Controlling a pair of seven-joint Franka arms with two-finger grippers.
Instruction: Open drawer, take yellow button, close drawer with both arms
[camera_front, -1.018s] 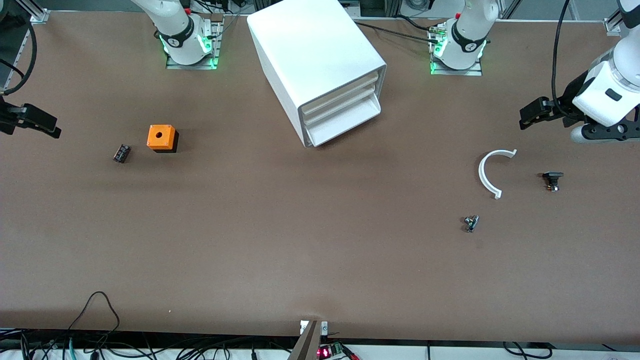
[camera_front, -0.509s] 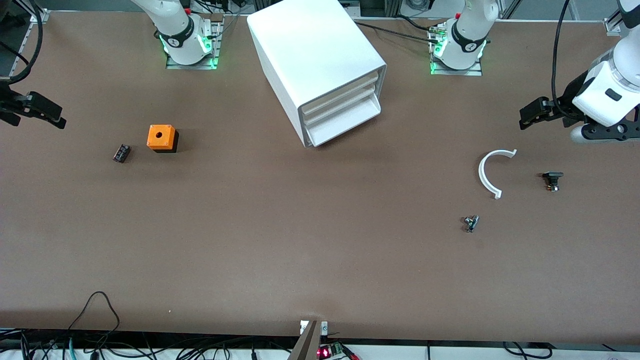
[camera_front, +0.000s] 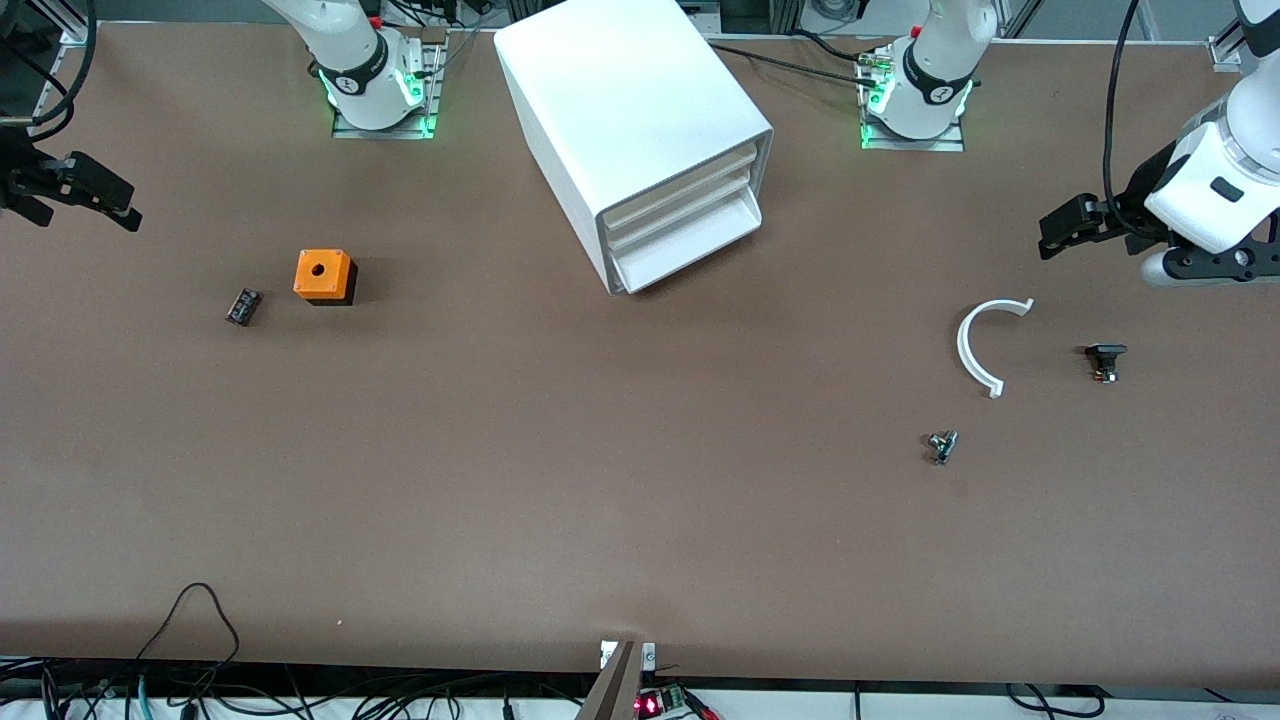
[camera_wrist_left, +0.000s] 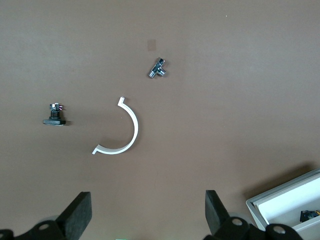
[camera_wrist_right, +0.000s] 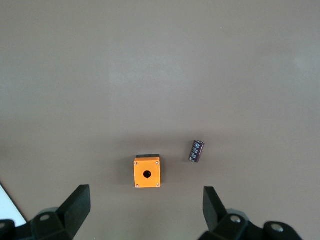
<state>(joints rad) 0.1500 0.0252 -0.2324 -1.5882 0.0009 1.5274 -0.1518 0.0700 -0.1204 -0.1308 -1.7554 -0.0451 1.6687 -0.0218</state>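
Note:
The white cabinet stands near the robots' bases, its three stacked drawers facing mainly away from the bases, turned a little to the left arm's end. The uppermost drawer sits pushed in. In the left wrist view a corner of the cabinet shows, with a tiny dark and yellow thing, the button, inside one drawer; I cannot tell which. My left gripper hangs open and empty over the left arm's end of the table. My right gripper hangs open and empty over the right arm's end.
An orange cube with a hole and a small black cylinder lie toward the right arm's end. A white arc, a black part and a metal fitting lie toward the left arm's end.
My right gripper has drifted toward the bases' edge of the table, still open. The left arm and everything on the table have stayed put.

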